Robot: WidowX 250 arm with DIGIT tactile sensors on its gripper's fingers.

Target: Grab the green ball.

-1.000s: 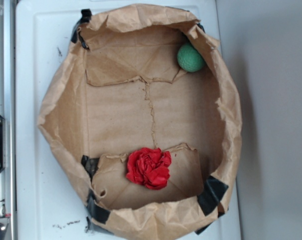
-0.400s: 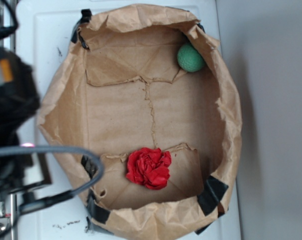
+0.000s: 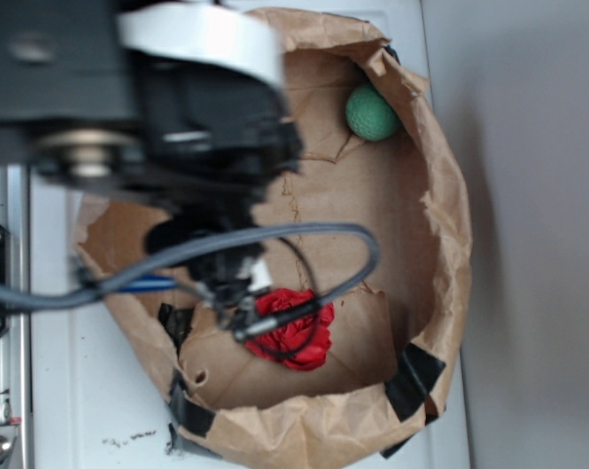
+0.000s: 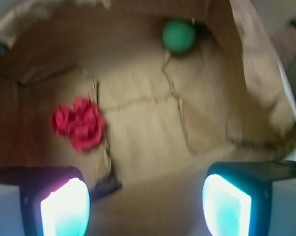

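A brown paper bag (image 3: 441,244), its rim rolled down and black-taped at the corners, sits on a white tabletop (image 3: 89,410). A crumpled red paper wad (image 3: 299,337) lies inside on its creased floor.

Arm (image 3: 157,107) comes in from the left edge of the exterior view and covers the upper left of the frame, blurred. Grey cable (image 3: 304,239) loops off it to the right. Gripper (image 4: 146,201) jaws spread wide in the wrist view, nothing between them. Fingers (image 4: 64,206) at the near edge, one each side. Gripper itself visible but blurred in the exterior view.
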